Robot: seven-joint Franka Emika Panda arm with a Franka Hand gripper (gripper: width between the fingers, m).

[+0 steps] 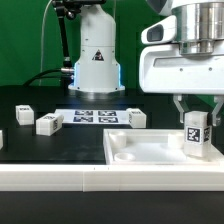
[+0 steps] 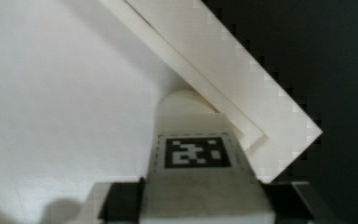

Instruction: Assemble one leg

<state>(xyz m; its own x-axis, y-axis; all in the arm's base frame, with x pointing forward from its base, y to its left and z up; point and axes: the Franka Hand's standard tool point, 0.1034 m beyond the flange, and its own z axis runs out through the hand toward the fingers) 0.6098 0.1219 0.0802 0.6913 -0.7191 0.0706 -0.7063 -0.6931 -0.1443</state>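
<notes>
My gripper [image 1: 196, 124] is letting go of a leg [image 1: 196, 135], a small white block with a black-and-white tag on its face, upright. It is at the wide flat white panel [image 1: 150, 150] at the exterior view's right, near the panel's right end. I cannot tell whether the leg's lower end touches the panel. In the wrist view the leg [image 2: 201, 150] sits between my two dark fingers [image 2: 123, 202], tag facing the camera, beside the panel's raised edge [image 2: 229, 80].
Four more legs lie on the black table: one [image 1: 23, 114] at the far left, two [image 1: 48, 123] beside it, one [image 1: 136, 118] near the middle. The marker board [image 1: 95, 116] lies flat behind them. The robot base [image 1: 95, 60] stands at the back.
</notes>
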